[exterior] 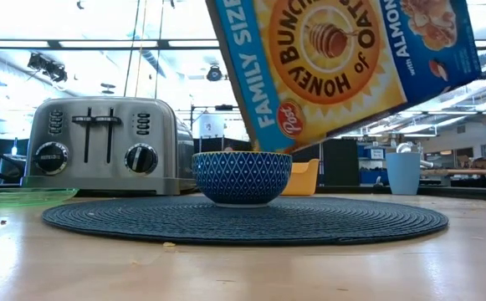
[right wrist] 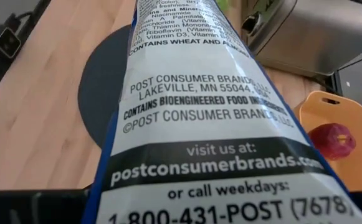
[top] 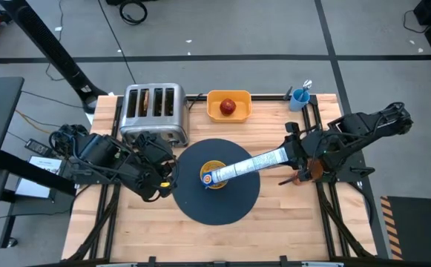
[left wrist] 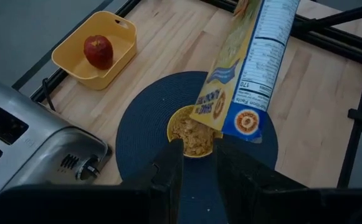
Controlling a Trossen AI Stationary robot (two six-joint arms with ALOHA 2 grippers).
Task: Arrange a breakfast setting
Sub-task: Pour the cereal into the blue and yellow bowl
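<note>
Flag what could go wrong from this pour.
1. The cereal box, tipped by the right hand, has its mouth at the bowl's rim; flakes could spill onto the mat.
2. Cereal already mounds in the bowl, so more tilt may overfill it.

A pale wooden table [top: 289, 215] with visible grain carries a matt, ribbed woven mat [exterior: 343, 219]. The toaster [exterior: 100, 144] is brushed metal, shiny. The cereal box [exterior: 351, 58] is glossy printed cardboard; the bowl [exterior: 242, 177] glazed, patterned outside.
</note>
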